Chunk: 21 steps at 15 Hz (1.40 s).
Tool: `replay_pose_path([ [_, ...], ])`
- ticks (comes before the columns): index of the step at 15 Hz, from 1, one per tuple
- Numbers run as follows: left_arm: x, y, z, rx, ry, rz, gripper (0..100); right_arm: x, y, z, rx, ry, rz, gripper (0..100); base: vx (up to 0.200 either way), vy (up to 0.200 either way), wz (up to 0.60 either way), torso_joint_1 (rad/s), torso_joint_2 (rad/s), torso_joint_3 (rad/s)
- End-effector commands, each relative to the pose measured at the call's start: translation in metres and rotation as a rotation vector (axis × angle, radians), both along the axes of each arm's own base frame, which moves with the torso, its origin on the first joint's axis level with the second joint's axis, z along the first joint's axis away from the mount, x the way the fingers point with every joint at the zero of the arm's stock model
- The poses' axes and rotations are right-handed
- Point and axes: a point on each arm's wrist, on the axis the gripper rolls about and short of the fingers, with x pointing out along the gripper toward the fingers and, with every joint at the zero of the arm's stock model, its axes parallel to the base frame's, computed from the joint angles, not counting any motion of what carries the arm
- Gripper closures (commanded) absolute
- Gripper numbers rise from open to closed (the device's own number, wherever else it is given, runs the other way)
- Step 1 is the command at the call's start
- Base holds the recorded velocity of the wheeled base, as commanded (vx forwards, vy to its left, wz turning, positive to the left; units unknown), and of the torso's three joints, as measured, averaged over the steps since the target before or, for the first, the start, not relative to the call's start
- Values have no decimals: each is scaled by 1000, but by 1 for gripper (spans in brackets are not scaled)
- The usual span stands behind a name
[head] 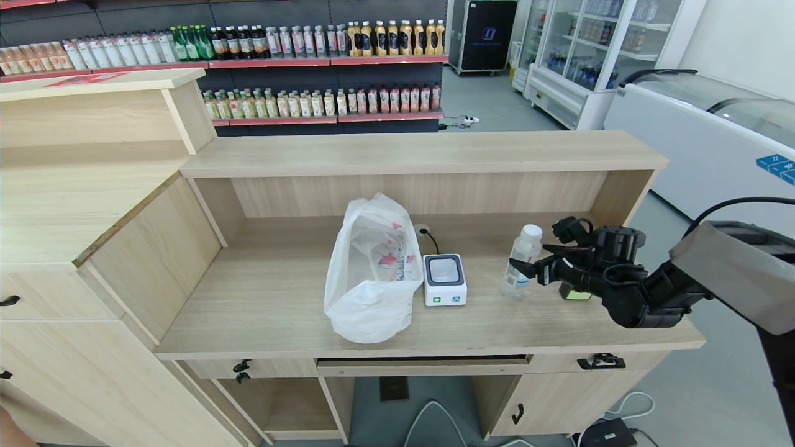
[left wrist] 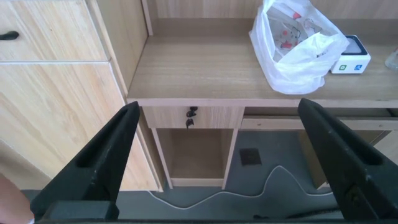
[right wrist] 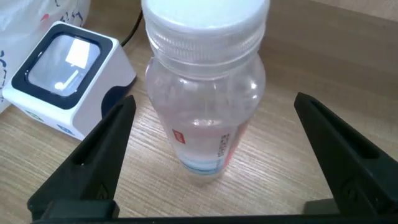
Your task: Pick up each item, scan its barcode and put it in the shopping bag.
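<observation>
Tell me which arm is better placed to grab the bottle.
Right. The right gripper is open at the bottle, a finger on each side; the left gripper hangs off the counter's front, beyond the shopping bag.

Green item (head: 576, 295) largely behind right arm (head: 646, 298).

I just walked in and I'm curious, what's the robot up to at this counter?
It is at a checkout counter with a bottle, a scanner and a bag on it. The right gripper is open at the upright bottle, a finger to either side, not yet closed on it. The scanner sits between bottle and bag, and the bag stands open. The left gripper is open too, out in front of the counter, touching nothing. The bottle is not yet bagged.
</observation>
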Motion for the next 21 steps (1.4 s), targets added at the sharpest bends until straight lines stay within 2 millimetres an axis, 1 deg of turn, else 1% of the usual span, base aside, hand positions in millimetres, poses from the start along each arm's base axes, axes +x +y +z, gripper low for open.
replay_pose_path([
  [1,0,0,0,0,-1,1,0,5,6,-7,0,1,15,0,0,0,0,0,0,0],
  [4,0,0,0,0,-1,1,0,12,9,-12,-1,9,19,0,0,0,0,0,0,0],
  [7,0,0,0,0,-1,1,0,19,12,-12,0,3,27,0,0,0,0,0,0,0],
  [11,0,0,0,0,0,1,0,22,15,-16,4,7,53,0,0,0,0,0,0,0],
  [12,0,0,0,0,-1,1,0,22,15,-16,4,7,56,100,0,0,0,0,0,0],
  [21,0,0,0,0,0,1,0,23,15,-15,4,2,54,100,0,0,0,0,0,0],
])
